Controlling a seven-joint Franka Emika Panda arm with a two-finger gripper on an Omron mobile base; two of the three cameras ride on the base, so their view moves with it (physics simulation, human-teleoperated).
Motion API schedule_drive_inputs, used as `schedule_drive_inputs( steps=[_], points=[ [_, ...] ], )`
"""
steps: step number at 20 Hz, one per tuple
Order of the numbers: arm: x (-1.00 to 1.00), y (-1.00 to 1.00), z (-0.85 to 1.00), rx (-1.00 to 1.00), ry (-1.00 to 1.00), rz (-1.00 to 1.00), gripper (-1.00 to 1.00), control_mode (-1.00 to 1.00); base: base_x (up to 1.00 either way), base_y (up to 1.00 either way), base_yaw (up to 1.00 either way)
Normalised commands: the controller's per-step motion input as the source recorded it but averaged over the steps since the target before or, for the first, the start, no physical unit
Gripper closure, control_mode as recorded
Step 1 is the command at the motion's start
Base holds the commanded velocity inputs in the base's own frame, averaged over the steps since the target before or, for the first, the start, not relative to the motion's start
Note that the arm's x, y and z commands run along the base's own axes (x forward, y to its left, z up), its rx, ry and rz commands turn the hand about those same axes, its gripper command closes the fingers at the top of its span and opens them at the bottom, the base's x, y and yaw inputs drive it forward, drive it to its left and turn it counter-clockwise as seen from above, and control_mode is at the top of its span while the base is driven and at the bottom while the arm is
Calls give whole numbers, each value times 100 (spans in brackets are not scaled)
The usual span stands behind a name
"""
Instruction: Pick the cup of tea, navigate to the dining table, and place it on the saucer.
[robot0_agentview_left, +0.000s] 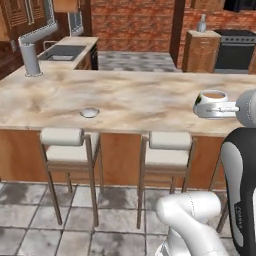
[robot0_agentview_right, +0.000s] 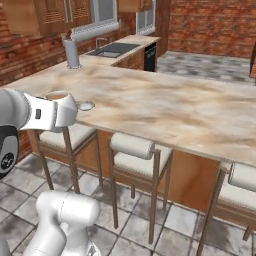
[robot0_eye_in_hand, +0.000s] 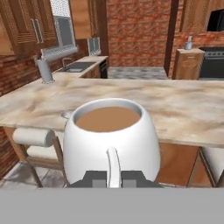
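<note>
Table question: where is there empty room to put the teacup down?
The table is mostly bare: a wide stretch runs from the saucer right to the held cup. More space lies behind, toward the sink. The grey post takes the far left corner.

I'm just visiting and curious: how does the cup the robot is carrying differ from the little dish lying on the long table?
The cup is deep, rounded and holds brown tea; the dish is shallow, flat and has nothing on it. The cup is held up by its handle between the fingers, while the dish rests on the table. The cup is bright white, the dish greyer. Both are small, round and pale.
</note>
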Motion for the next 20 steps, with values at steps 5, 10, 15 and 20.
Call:
schedule_drive_inputs(
  steps=[5, 10, 15, 20],
  points=[
    [0, 0, 0, 0, 0, 0, 100, 100, 50, 99, -36],
    [0, 0, 0, 0, 0, 0, 100, 100, 52, 85, -33],
    [0, 0, 0, 0, 0, 0, 100, 100, 56, 68, -29],
    [0, 0, 0, 0, 0, 0, 100, 100, 57, 53, -25]
  ],
)
